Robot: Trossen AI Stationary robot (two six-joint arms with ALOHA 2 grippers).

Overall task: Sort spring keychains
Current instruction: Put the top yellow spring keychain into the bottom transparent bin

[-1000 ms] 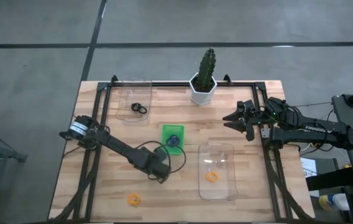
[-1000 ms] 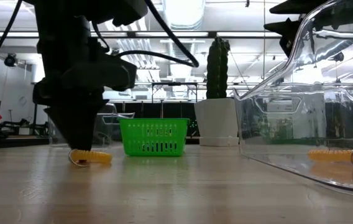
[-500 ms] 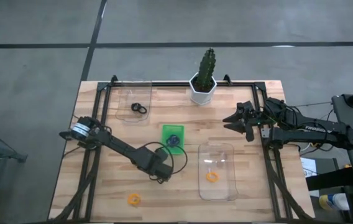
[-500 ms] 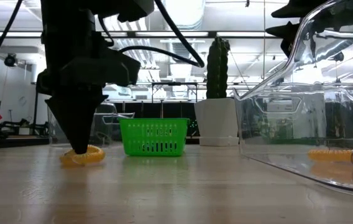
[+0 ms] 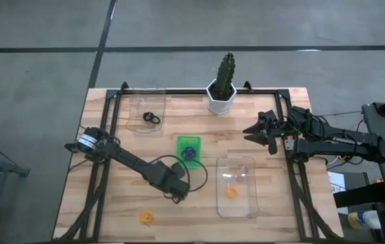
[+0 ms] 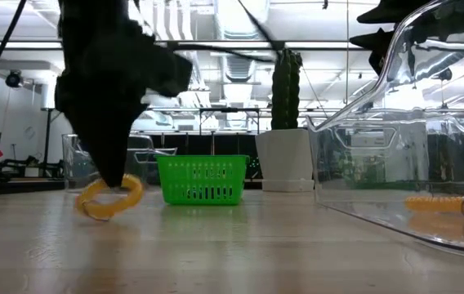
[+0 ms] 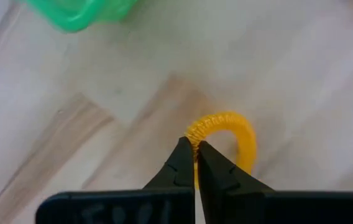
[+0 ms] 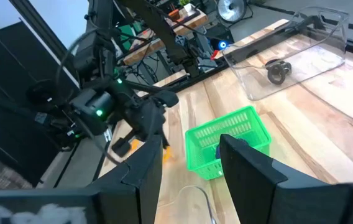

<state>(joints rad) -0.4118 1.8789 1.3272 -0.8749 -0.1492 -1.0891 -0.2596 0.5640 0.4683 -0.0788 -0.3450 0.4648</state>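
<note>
Wood table (image 5: 111, 203) carries 2 clear bins, a green tray (image 5: 188, 150) at the centre and a potted cactus (image 5: 222, 85) at 12 o'clock. We see the left gripper (image 7: 194, 148) clenched on an orange spring keychain (image 7: 232, 134); in the low view that keychain (image 6: 109, 196) hangs tilted from the fingertips, just above the wood. In the high view the gripper (image 5: 176, 197) sits at 6 o'clock of the tray. Another orange keychain (image 5: 145, 217) lies on the wood at 7 o'clock, a third (image 5: 230, 192) inside the near bin (image 5: 236, 166), and a black one (image 5: 151, 118) inside the far bin (image 5: 145, 95) at 11 o'clock. We make out a dark keychain (image 5: 190, 153) in the tray. The right gripper (image 5: 257, 129) waits at 3 o'clock, fingers parted, holding nothing.
</note>
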